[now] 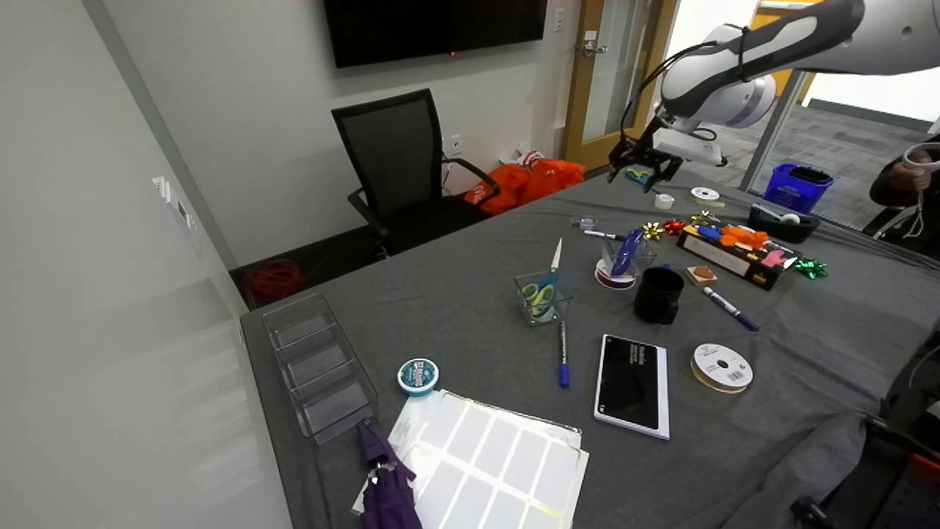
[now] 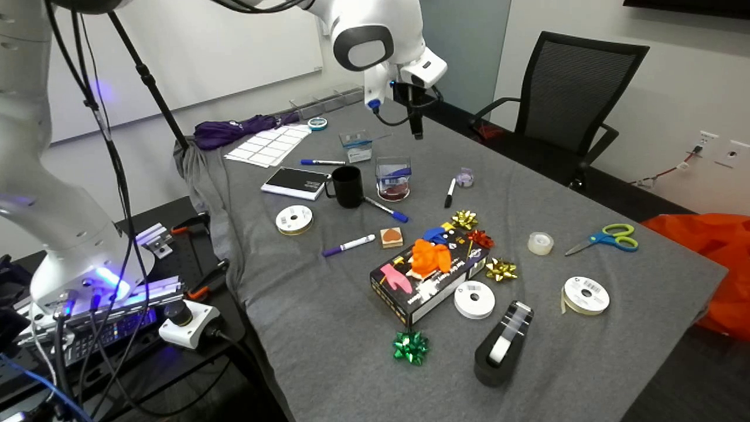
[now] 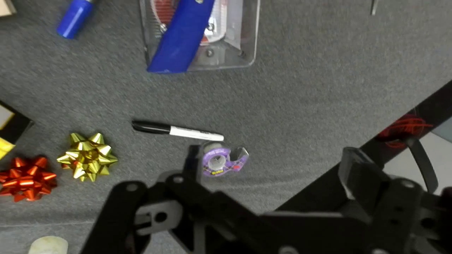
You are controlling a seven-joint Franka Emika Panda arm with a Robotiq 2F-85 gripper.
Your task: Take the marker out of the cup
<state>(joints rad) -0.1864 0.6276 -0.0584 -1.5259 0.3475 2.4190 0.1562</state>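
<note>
The squat black cup (image 1: 659,295) stands upright on the grey table in both exterior views (image 2: 348,186). Its inside is dark, and no marker shows above its rim. It is out of the wrist view. A blue-capped marker (image 2: 387,209) lies on the table beside the cup; its cap shows in the wrist view (image 3: 75,17). A white marker with a black cap (image 3: 177,131) lies by a purple tape dispenser (image 3: 216,162). A purple-capped marker (image 1: 731,308) and another blue-capped marker (image 1: 564,356) also lie on the table. My gripper (image 3: 273,151) is open and empty, raised above the table near its edge.
A clear holder with a blue object (image 2: 393,176) stands next to the cup. A clear holder with scissors (image 1: 542,297) stands nearby. A notebook (image 1: 633,386), ribbon spools (image 1: 722,367), a black box with gloves (image 2: 430,272), bows (image 3: 87,156) and a tape dispenser (image 2: 504,346) lie around.
</note>
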